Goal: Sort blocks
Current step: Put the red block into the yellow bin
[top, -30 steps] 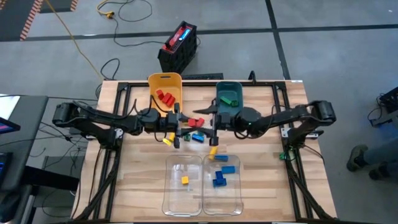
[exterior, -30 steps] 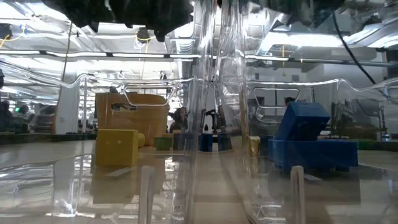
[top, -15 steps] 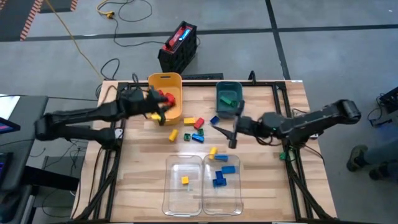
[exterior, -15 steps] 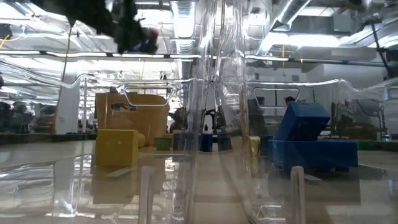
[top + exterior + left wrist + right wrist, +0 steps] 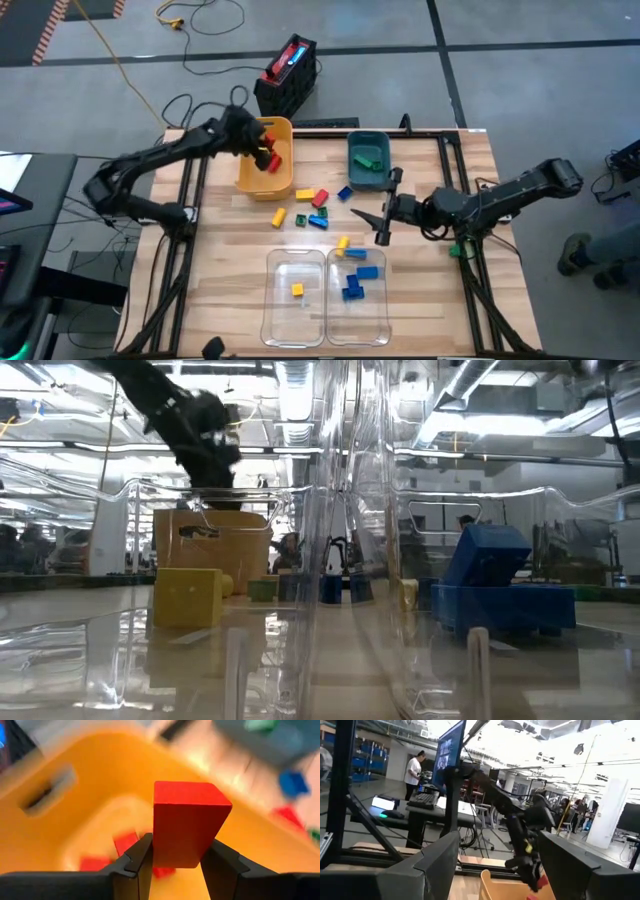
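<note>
Left gripper clenched on a red block, one finger flat on each side face; the block's long axis runs straight out ahead of the fingers, its free end pointing away from the wrist. Directly beyond and beneath that free end lies the yellow bin, so the block hangs over the bin's hollow, apart from its floor. Farther in, red blocks already lie on the bin floor, just past the fingertips. Judgement: the coming move turns on this one relation, block above bin; letting go here should drop it among its own colour. In the high view the left gripper sits over the yellow bin at the table's far side. Farther off, the loose blocks lie scattered mid-table, well apart from this gripper, with long axes pointing different ways. The right gripper stands released, fingers spread, holding nothing, just beside that scatter and clearly the nearer arm to it. Beyond it lies the teal bin.
</note>
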You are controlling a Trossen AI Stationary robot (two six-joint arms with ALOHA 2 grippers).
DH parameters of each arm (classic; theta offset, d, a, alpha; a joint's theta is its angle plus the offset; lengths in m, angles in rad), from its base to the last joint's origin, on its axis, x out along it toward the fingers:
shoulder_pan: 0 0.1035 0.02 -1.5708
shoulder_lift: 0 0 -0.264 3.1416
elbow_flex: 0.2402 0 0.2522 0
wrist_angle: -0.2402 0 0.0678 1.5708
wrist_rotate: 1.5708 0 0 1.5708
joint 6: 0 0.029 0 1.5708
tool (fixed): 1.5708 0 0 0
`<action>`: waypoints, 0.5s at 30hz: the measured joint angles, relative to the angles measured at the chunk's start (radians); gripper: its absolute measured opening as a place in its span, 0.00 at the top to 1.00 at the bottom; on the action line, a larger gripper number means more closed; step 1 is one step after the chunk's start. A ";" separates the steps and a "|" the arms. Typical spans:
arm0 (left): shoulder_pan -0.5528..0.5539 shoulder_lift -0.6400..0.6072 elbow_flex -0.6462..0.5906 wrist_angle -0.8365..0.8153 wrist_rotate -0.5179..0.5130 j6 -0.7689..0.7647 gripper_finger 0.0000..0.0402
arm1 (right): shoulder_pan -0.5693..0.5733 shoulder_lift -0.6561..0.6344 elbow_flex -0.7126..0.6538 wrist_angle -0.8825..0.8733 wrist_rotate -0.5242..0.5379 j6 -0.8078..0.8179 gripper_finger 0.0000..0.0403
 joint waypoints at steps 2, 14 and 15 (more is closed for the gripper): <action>0.012 0.055 0.017 -0.087 0.061 0.022 0.68 | 0.010 -0.004 0.000 -0.012 0.013 -0.006 0.29; 0.004 0.121 0.022 -0.315 0.083 0.131 0.68 | 0.033 -0.005 0.000 -0.019 0.073 -0.037 0.29; 0.004 0.121 0.022 -0.328 0.083 0.137 0.68 | 0.033 -0.005 0.000 -0.019 0.073 -0.037 0.29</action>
